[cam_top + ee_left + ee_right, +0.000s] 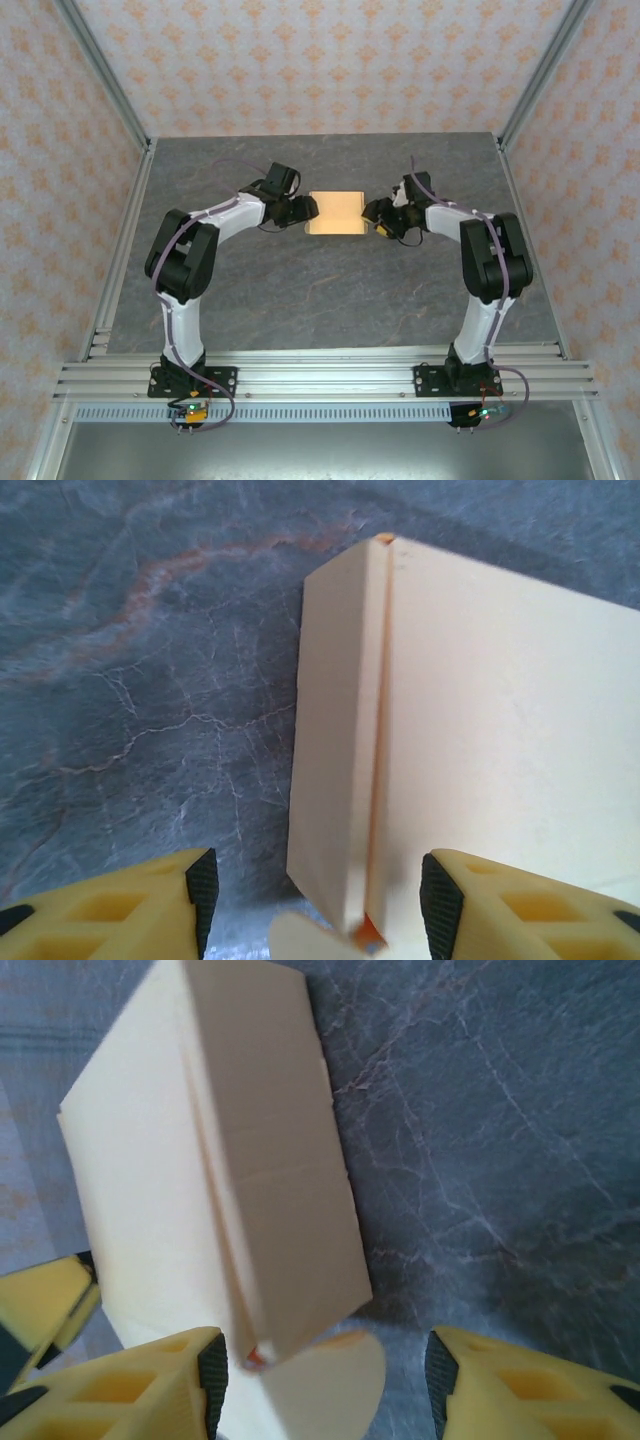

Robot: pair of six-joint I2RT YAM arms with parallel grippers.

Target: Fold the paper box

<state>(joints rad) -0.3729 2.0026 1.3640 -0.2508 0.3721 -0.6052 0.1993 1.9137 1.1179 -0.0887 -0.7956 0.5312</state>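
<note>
In the top view, the light orange-tan thin cardboard box (pixel 335 212) lies mid-frame on the grey marbled desk (pixel 330 300), with its long axis left-right. We see the left end effector (pixel 312 895) and the right end effector (pixel 325 1365) open at its short ends, equally near.

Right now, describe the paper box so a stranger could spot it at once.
On the grey marbled table, look near its middle. The paper box lies there, flat and rectangular, with the left pincer and right pincer at its ends. Its pale orange-tan card stands out from the dark stone.

Top camera high behind; wrist cameras close, sharing paper box (pixel 500 730).
</note>
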